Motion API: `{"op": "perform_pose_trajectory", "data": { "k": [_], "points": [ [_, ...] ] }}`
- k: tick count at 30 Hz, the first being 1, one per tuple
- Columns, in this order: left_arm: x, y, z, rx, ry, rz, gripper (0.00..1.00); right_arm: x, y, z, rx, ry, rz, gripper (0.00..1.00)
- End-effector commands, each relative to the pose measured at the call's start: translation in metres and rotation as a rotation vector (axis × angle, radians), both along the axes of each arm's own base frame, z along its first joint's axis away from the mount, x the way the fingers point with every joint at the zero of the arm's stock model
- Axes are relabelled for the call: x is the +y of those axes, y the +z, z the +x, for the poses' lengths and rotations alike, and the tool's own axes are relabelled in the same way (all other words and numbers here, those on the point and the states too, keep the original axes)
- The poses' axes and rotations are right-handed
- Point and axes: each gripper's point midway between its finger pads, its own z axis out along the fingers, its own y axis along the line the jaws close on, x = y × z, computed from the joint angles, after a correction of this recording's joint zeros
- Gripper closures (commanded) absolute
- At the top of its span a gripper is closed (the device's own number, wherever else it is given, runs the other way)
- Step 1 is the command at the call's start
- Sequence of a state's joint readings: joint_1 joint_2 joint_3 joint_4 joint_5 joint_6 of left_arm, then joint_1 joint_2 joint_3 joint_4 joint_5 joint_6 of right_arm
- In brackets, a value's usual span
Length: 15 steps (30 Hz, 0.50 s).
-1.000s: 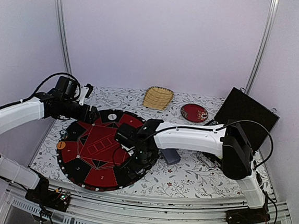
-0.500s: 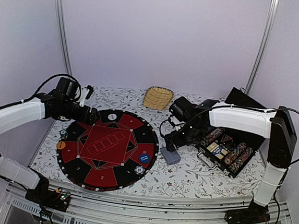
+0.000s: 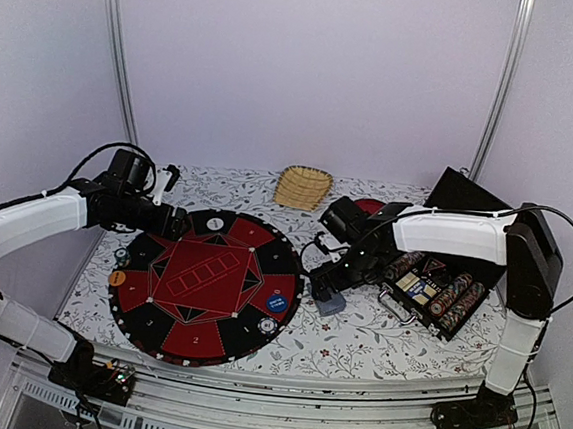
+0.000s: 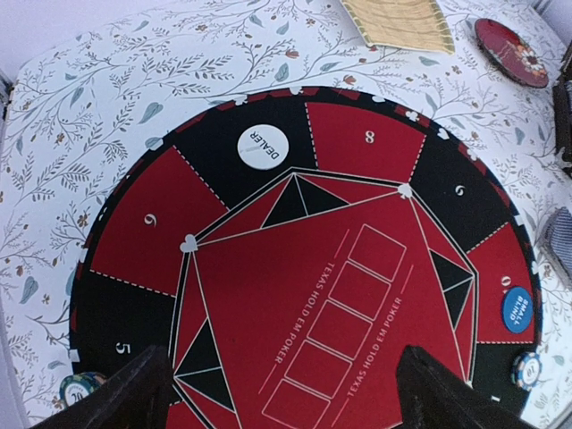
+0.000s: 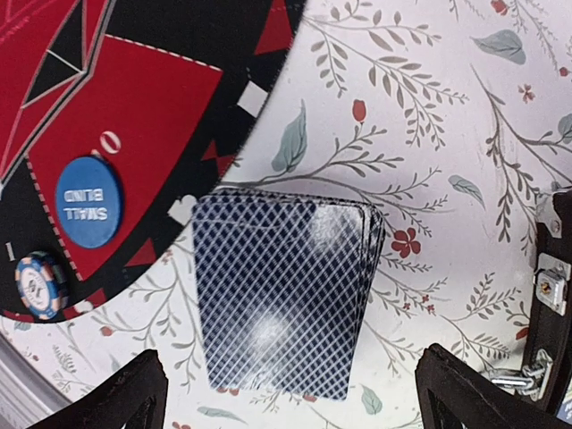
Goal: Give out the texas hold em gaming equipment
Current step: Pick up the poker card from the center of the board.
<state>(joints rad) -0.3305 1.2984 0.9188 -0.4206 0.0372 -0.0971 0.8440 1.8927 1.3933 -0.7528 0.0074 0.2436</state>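
right pincer (image 5: 295,391) hangs spread wide over the deck of cards (image 5: 281,299) beside the poker mat (image 4: 313,295), left pincer (image 4: 277,393) released too, above the mat.

The card deck (image 5: 281,299) is patterned with a pale lattice on dark blue; the button (image 5: 88,201) at its nine o'clock is coloured blue, the mat (image 5: 134,98) red and black.
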Motion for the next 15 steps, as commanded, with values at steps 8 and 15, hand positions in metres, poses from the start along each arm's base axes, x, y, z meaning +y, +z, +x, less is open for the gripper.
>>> {"op": "perform_pose_trajectory", "data": {
  "k": [8,15],
  "points": [
    [0.001,-0.003,0.002,-0.004,-0.009,0.002,0.11,-0.007,-0.041,-0.001,0.048,-0.007,-0.082,0.01],
    [0.001,-0.004,0.002,0.0,-0.012,0.003,0.11,0.0,-0.061,-0.009,0.055,0.018,-0.129,0.03]
  ]
}}
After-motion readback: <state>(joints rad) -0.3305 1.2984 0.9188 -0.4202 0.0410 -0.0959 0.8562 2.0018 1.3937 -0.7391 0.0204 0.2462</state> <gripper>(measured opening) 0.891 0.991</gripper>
